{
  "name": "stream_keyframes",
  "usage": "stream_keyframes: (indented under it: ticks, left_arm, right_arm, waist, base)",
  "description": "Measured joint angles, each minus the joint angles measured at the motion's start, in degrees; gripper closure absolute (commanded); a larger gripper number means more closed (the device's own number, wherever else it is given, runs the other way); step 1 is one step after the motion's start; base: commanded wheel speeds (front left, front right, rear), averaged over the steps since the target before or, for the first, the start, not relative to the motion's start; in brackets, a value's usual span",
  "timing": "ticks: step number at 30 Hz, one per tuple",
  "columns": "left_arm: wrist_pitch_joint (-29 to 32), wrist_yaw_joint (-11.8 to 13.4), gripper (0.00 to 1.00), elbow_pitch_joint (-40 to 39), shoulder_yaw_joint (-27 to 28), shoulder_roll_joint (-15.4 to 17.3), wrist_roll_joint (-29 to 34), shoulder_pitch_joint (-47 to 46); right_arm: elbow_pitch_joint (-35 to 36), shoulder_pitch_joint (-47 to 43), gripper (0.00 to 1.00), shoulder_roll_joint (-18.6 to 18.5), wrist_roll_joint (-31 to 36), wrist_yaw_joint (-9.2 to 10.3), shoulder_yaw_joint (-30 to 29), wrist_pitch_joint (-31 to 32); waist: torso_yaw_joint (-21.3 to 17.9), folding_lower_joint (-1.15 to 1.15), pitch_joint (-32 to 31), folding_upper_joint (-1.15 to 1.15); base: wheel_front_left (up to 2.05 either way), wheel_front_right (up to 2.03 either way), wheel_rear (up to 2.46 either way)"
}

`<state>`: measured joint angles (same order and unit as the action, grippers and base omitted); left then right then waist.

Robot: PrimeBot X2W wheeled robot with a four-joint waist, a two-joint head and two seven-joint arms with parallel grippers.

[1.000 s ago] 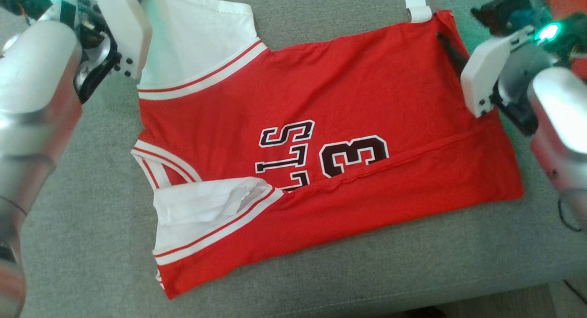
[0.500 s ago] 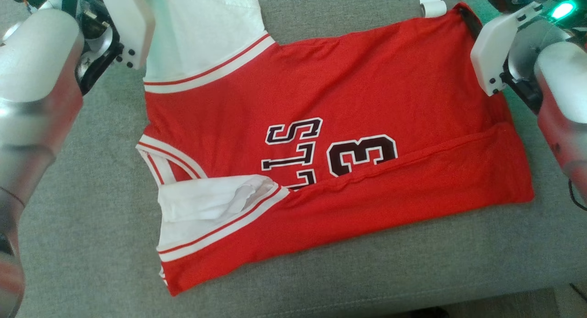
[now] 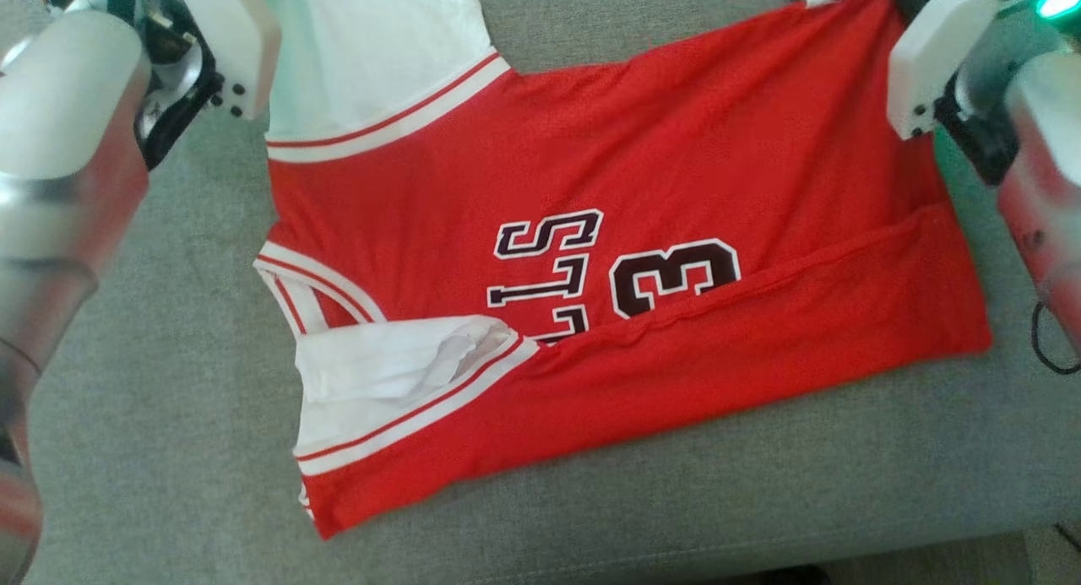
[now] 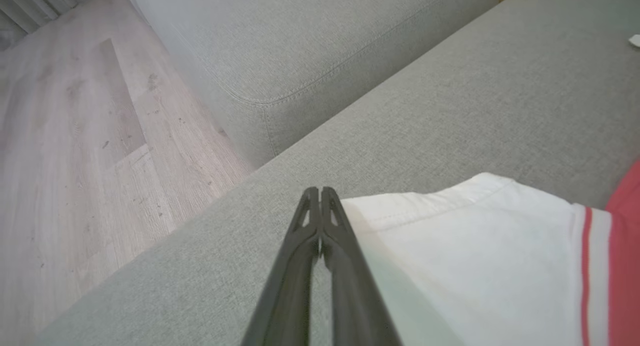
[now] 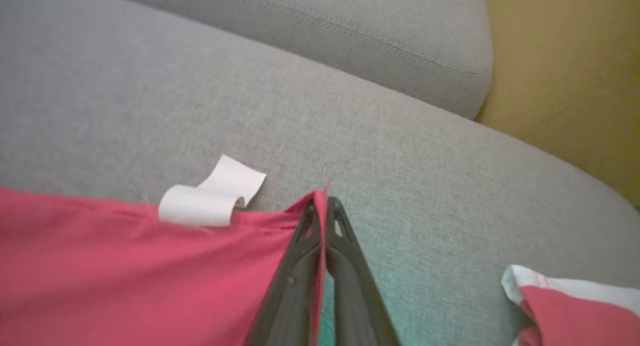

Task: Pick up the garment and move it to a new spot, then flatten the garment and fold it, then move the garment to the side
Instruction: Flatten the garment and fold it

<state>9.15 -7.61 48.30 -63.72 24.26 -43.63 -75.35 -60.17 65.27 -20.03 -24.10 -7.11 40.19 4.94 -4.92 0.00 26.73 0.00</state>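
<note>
**A:** What's it all lying on?

**B:** A grey sofa seat (image 3: 169, 416) with a woven cover. The red jersey (image 3: 591, 171) is spread across it. Its near long edge is folded over onto itself, and dark letters and a number show in the middle.

**A:** And the room around it?

**B:** At the far side is a grey back cushion (image 4: 310, 51) with a stitched seam. Left of the seat is a pale wooden floor (image 4: 75, 136). Past the cushion's right end there's something mustard yellow (image 5: 565, 61), but I can't tell what.

**A:** The grippers?

**B:** The left gripper (image 4: 320, 192) has its fingers pressed together. The tips sit at the edge of the jersey's white shoulder part, far left. Whether cloth is caught between them, I can't tell. The right gripper (image 5: 326, 201) is clamped on the jersey's far right corner, with a strip of red between its fingers.

**A:** Anything else?

**B:** A white label (image 5: 210, 198) curls off the far edge, just left of that corner. A scrap of red cloth with white trim (image 5: 565, 306) lies on the seat further right, apart from the corner.
</note>
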Motion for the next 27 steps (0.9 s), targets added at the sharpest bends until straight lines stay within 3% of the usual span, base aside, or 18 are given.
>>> stream_keyframes:
  ticks: [8, 13, 21, 27]
  left_arm:
    - [-4.77, 0.00, 1.00, 0.31, 0.02, 0.66, -0.46, -1.21]
    - [-12.56, 0.56, 1.00, 0.27, 1.25, 1.02, -0.33, -3.15]
    - [-16.74, 0.54, 1.00, -2.03, 2.04, 0.81, -1.19, -3.13]
    - [-17.04, 0.63, 1.00, -9.54, -0.26, 4.54, -2.34, 7.00]
  right_arm:
    - [0.56, -0.34, 1.00, -1.66, -10.81, 0.00, -2.69, -0.15]
    - [4.03, -0.38, 1.00, -4.67, -17.51, 0.00, -4.10, -1.59]
    - [6.94, -2.67, 1.00, -7.53, -20.37, 0.00, -3.05, -4.82]
    - [8.51, -11.02, 1.00, -10.13, -20.94, 0.00, -2.20, -7.51]
  waist:
    - [0.32, 0.00, -0.08, 0.00]
    - [0.31, 0.00, 0.05, 0.00]
    - [1.26, 0.00, -1.19, 0.00]
    - [2.43, -0.01, -3.30, 0.00]
  base:
    - [0.00, 0.00, 0.00]
    - [0.00, 0.00, 0.00]
    - [0.00, 0.00, 0.00]
    - [0.00, 0.00, 0.00]
